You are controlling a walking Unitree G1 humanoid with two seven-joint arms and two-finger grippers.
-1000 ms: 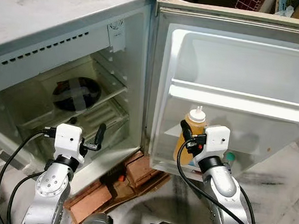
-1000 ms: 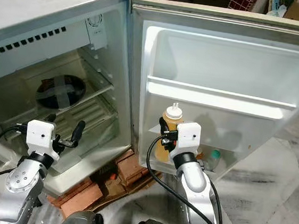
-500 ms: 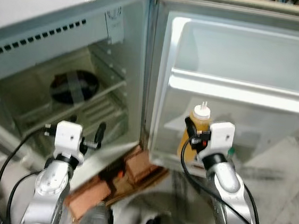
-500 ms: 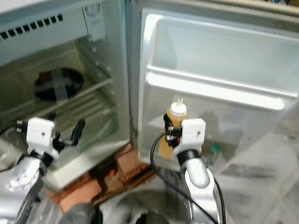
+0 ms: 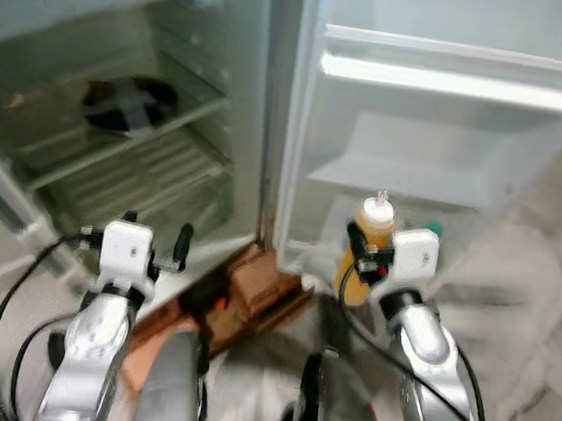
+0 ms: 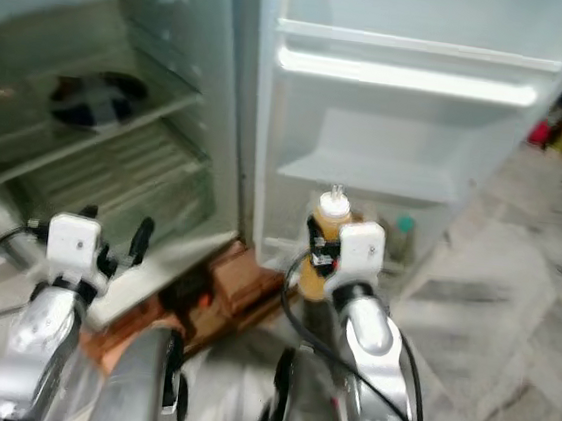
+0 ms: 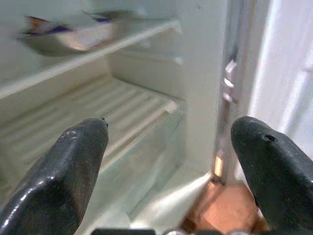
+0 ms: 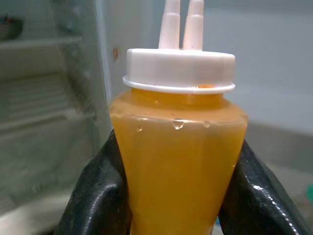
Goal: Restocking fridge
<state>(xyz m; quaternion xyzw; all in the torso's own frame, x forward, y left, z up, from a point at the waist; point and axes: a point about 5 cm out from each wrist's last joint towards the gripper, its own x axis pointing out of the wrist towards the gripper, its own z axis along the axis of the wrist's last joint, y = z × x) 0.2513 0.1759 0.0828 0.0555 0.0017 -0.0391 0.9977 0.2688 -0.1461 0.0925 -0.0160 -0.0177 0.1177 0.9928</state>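
The right claw (image 5: 360, 256) is clamped on the orange sauce bottle (image 8: 178, 161), one black finger on each side, bottle upright with its white twin-nozzle cap on top. A second ago the bottle sat up against the door's lower pocket; now the whole view has dropped and blurred, so the robot looks to be bending or stepping, and the bottle hangs out in front of the open fridge door (image 5: 438, 147), low down, just off the bottom edge. It's not shelved yet. The left claw (image 5: 161, 253) hovers spread wide and empty, near the main compartment with its shelves (image 7: 122, 112) and a dark dish (image 5: 126, 109) on the upper one. The drop-off still looks pending.
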